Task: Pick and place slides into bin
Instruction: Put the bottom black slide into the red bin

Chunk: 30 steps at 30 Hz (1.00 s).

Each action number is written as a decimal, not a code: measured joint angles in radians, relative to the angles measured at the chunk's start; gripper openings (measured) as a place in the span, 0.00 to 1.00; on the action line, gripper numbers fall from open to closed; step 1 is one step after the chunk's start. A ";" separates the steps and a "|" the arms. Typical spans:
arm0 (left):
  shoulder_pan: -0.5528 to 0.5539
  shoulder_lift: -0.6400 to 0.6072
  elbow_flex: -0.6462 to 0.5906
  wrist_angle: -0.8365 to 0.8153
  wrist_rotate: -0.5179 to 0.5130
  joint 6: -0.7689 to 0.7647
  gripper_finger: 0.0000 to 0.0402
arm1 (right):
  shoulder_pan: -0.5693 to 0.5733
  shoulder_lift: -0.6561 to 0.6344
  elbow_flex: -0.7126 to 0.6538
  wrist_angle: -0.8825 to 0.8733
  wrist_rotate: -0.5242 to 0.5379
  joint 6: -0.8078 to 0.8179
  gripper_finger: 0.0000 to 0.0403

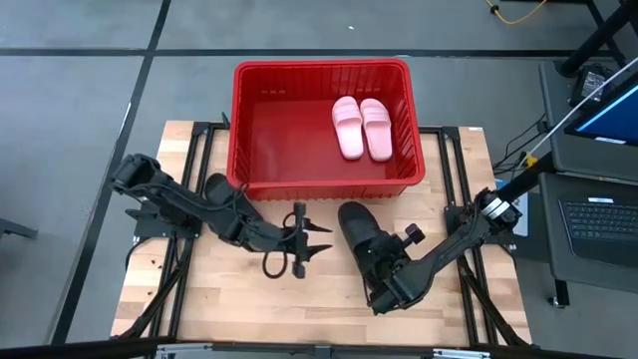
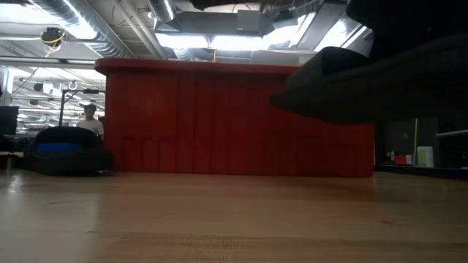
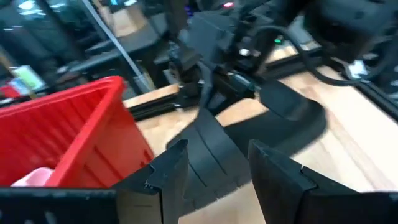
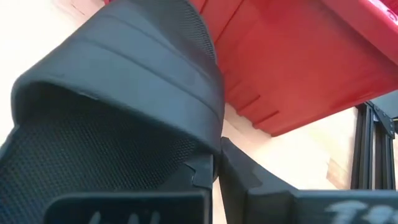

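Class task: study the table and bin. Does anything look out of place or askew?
Nothing damaged or spilled. Two pink slides lie neatly in the red bin. One black slide is off the table, tilted, gripped by the right tool.

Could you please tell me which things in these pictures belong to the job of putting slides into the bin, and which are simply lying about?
Part of the job:
- red bin
- two pink slides, already in the bin
- black slide, gripped by the right hand
- second black slide, on the table by the left arm
- left hand, open

Just about:
- laptop
- yellow cable
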 joint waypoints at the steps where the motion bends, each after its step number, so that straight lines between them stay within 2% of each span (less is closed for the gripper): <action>1: -0.004 0.014 0.000 0.022 -0.017 0.000 0.41 | 0.000 0.000 0.000 0.000 0.002 0.000 0.03; 8: -0.036 0.104 0.007 0.079 -0.119 -0.007 0.41 | -0.001 0.000 0.000 0.020 0.010 0.000 0.03; 13: -0.066 0.182 0.084 0.077 -0.166 -0.027 0.41 | -0.014 0.000 0.000 0.042 0.041 0.000 0.03; 20: -0.086 0.254 0.210 -0.068 -0.215 -0.086 0.41 | -0.024 0.000 0.000 0.046 0.057 -0.002 0.03; 30: -0.081 0.358 0.306 -0.066 -0.310 -0.087 0.40 | -0.024 0.000 -0.001 0.083 0.111 -0.003 0.03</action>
